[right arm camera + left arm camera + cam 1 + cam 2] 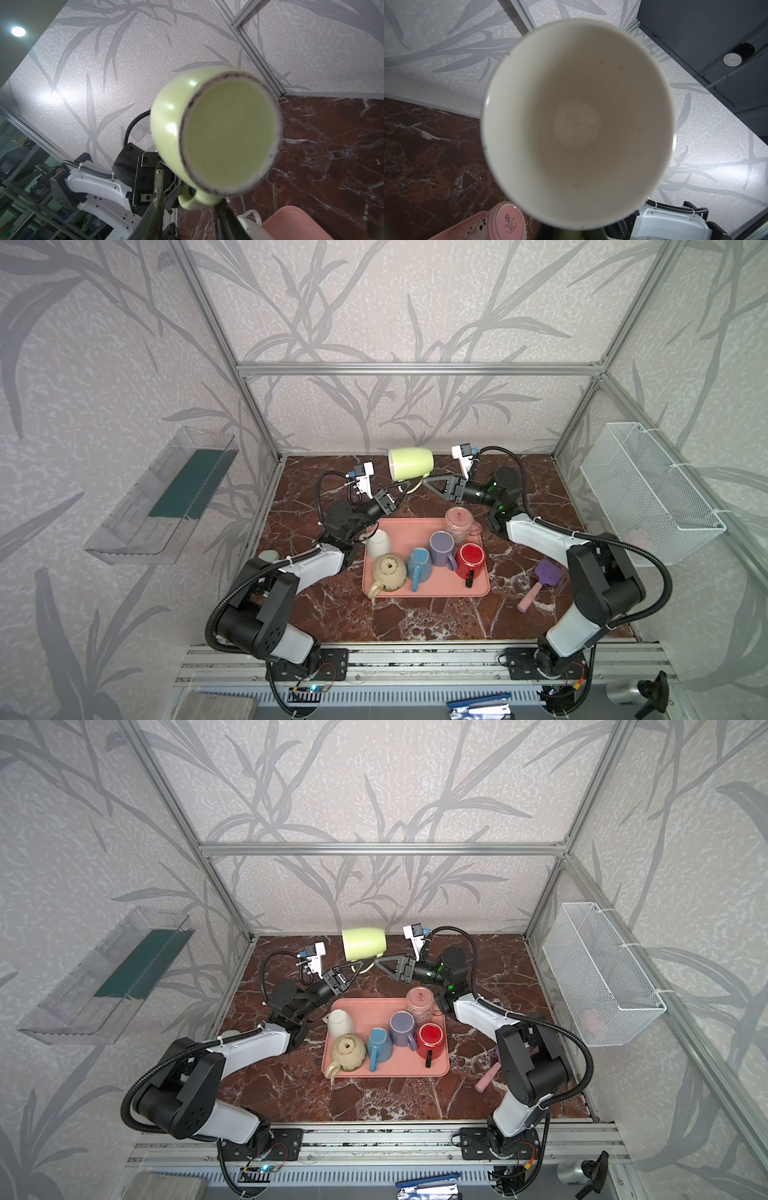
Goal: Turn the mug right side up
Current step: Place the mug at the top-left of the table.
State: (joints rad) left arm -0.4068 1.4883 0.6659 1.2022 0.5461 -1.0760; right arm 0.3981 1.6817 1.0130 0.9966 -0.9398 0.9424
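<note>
Left gripper (401, 492) is clamped on the handle (409, 488) of the green mug (410, 463), which is held aloft behind the tray (428, 593). The mug's axis lies near level, mouth toward the left arm, base (228, 133) toward the right gripper (429, 482). That gripper's jaws stand parted about the handle; contact is unclear. The left wrist view alone shows the empty interior (577, 124). Judgement: righting falls to the left arm.

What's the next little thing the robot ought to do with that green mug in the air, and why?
Probably pull the right gripper clear. The green mug hangs sideways in the air with the left gripper shut on its handle, while the right one's fingers stand apart around that handle. Moving away would let the left wrist roll the mug upright.
</note>
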